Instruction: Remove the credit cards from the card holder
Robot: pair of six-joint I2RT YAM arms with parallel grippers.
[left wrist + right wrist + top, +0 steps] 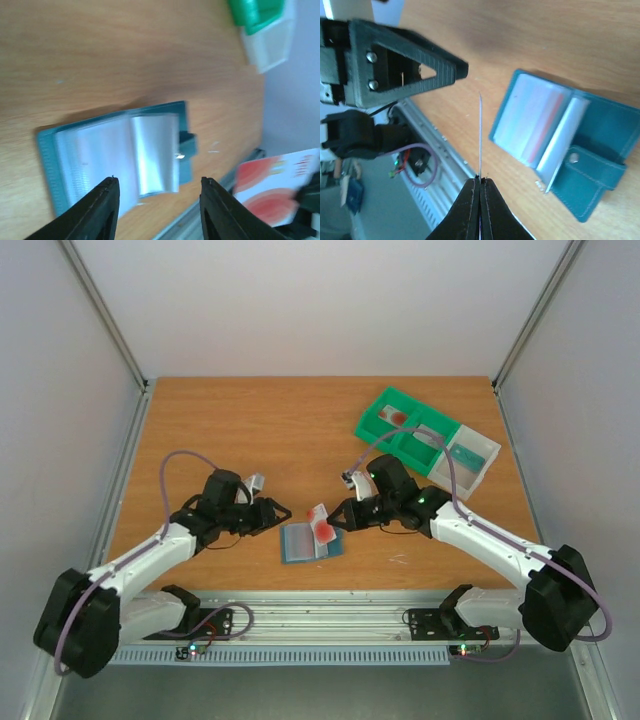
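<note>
R pincer (480,181) pinching red card (276,190), clear of wallet (602,127) mid-frame. L pincer (159,199) spread, empty. Card still needs putting down. Sleeves: more cards? can't tell.

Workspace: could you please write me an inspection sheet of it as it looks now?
Surface: wooden table, level.
Job's things: card holder lies open near the front edge; red card is out of it, held above.
Clutter: green and white bins at far right.
Grippers: left gripper open over the card holder; right gripper shut on the red card.
Cables: purple cables loop up on both sides.
Surroundings: white walls; metal rails and wired electronics at the front.
</note>
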